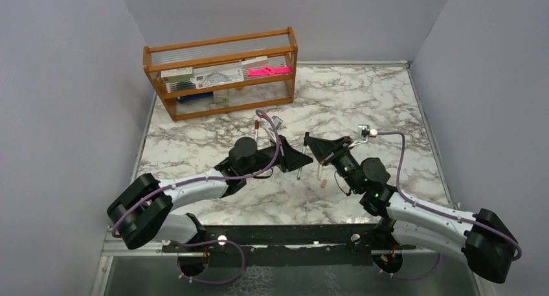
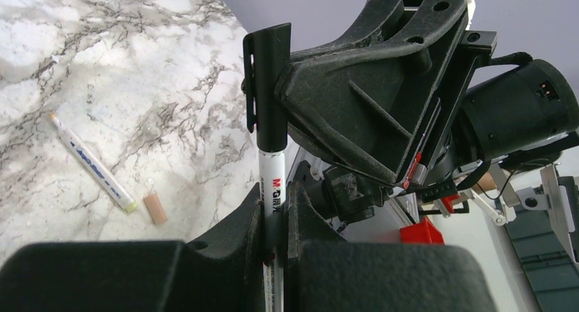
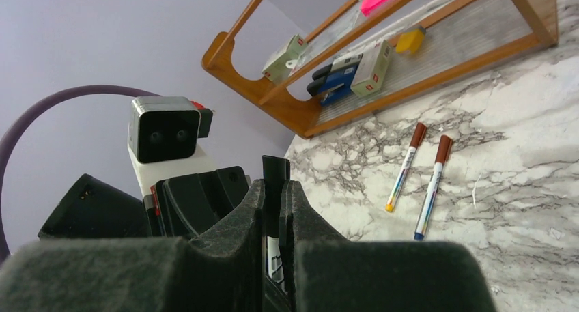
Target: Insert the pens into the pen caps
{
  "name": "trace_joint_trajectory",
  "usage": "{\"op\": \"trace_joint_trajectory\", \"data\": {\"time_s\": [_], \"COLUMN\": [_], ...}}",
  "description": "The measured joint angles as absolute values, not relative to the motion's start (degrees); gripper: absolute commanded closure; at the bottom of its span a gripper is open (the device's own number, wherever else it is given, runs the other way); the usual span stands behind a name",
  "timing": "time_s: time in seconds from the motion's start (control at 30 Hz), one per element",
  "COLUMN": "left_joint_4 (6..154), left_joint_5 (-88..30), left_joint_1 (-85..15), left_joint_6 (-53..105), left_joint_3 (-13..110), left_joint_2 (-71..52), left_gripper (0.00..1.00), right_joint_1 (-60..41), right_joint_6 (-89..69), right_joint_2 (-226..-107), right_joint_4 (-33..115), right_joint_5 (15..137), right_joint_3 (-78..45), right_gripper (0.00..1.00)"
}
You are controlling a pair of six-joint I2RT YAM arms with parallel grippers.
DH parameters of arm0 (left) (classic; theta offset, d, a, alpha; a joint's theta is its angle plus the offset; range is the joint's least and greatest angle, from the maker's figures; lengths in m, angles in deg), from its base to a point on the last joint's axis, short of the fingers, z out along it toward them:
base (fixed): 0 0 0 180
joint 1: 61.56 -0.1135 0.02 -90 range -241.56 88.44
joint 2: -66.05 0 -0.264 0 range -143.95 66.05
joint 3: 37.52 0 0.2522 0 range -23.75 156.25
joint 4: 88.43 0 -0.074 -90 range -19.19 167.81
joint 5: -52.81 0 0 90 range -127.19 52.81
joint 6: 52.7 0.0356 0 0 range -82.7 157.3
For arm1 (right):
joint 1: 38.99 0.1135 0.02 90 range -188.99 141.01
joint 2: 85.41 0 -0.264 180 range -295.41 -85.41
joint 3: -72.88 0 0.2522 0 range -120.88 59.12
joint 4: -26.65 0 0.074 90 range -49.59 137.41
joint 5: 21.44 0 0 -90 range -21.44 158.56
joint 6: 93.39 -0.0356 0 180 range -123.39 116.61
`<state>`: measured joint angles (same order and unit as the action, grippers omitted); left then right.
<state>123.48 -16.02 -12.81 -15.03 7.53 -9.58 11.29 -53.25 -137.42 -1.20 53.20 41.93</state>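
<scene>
A white pen (image 2: pixel 272 179) stands between both grippers, which meet above the middle of the table. My left gripper (image 2: pixel 274 197) is shut on its barrel. A black pen cap (image 2: pixel 267 80) with a clip sits over the pen's upper end. My right gripper (image 3: pixel 276 189) is shut on that cap (image 3: pixel 275 172), with the white barrel (image 3: pixel 273 254) showing below. From above, the left gripper (image 1: pixel 296 159) and right gripper (image 1: pixel 316 148) face each other around the pen (image 1: pixel 299 171). An uncapped pen (image 2: pixel 92 163) with a yellow tip lies beside a peach cap (image 2: pixel 156 208).
Two pens with red-brown caps (image 3: pixel 404 167) (image 3: pixel 431 188) lie on the marble table (image 1: pixel 362 102) toward the rack. A wooden rack (image 1: pixel 220 76) with boxed stationery and a pink item stands at the back left. Grey walls close in both sides.
</scene>
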Motion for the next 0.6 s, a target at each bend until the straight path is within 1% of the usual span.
{"op": "trace_joint_trajectory", "data": {"time_s": [0.3, 0.6], "left_joint_4": [118.08, 109.47], "left_joint_5": [-14.29, -11.82], "left_joint_1": [-13.57, -13.96], "left_joint_6": [-11.16, -6.73], "left_joint_3": [11.95, 15.36], "left_joint_2": [-9.50, -7.99], "left_gripper": [1.00, 1.00], "right_joint_1": [10.50, 10.05], "right_joint_6": [-52.07, -55.20], "right_joint_2": [-136.72, -135.80], "right_joint_4": [1.78, -2.05], "right_joint_5": [53.42, 54.93], "right_joint_3": [39.79, 42.80], "right_gripper": [0.99, 0.99]}}
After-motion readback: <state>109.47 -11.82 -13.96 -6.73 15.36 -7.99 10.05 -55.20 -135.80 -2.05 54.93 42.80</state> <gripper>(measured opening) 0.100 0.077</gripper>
